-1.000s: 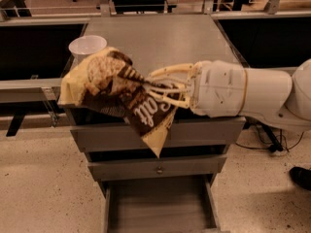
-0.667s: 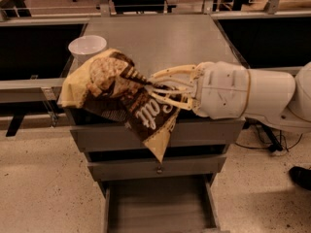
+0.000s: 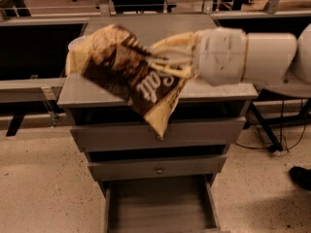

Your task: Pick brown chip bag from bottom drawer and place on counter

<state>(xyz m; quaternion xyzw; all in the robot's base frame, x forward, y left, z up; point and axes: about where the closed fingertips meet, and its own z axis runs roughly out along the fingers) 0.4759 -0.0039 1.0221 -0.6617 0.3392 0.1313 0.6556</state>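
Note:
The brown chip bag (image 3: 131, 76) hangs in the air over the front half of the counter (image 3: 146, 25), tilted, its cream-yellow lower end dangling past the counter's front edge. My gripper (image 3: 163, 62) reaches in from the right on a white arm and is shut on the bag's right side, its pale fingers (image 3: 170, 52) pressing the crinkled foil. The bottom drawer (image 3: 158, 205) stands pulled open below, its flat floor bare.
A white bowl sits on the counter's left side, mostly hidden behind the bag. Two upper drawers with brass knobs (image 3: 159, 170) are shut. Dark benches flank the cabinet. Cables and a shoe (image 3: 300, 176) lie on the floor at right.
The gripper has lifted the bag higher and a little toward the back over the counter; the view has blurred with the motion.

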